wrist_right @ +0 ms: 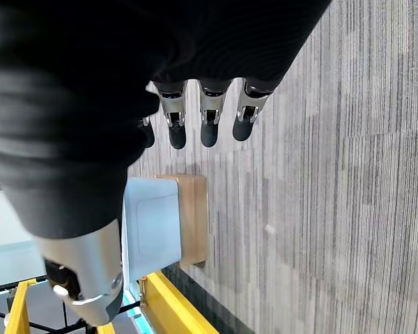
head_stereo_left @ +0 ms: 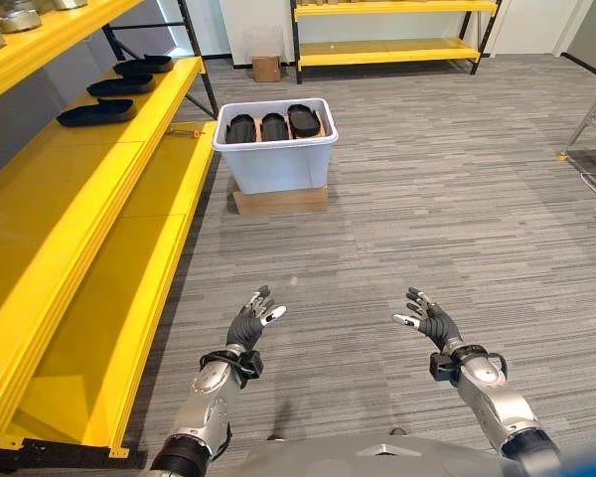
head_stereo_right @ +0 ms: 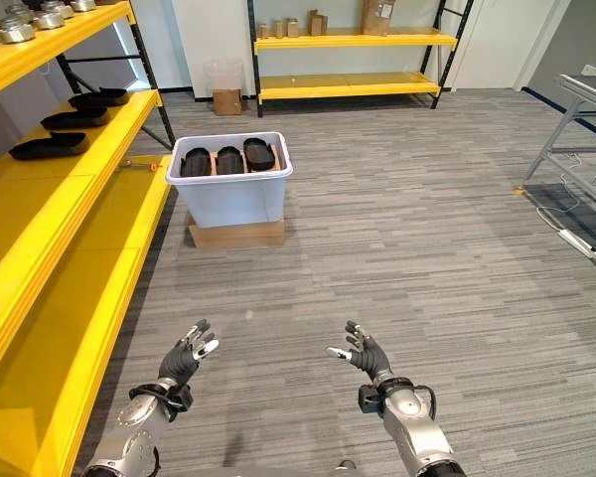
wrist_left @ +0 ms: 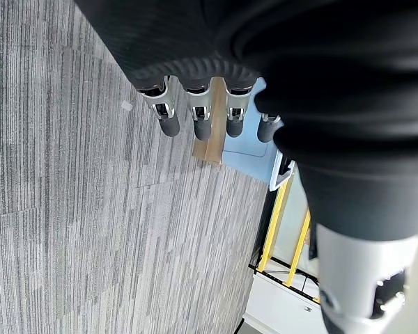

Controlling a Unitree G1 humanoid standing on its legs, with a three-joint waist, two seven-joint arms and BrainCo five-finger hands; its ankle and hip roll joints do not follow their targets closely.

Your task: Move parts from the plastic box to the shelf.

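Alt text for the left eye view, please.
Both robot hands, left hand and right hand, hang open and empty above grey carpet. Ahead, a white plastic box holds three black parts; three more sit on the yellow shelf.

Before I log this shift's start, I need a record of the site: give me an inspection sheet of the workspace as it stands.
Surface: grey striped carpet floor; yellow shelf along the robot's left.
Job's things: white plastic box on a cardboard box, three black parts inside; three more black parts already on the shelf's middle level.
Clutter: small orange-handled tool on the lower level; metal parts on the top level.
Hands: left hand and right hand open, empty, above the floor.
Cables: white cable with a power strip on the floor at the right.
Surroundings: second yellow shelf at the far wall, cardboard box beside it.
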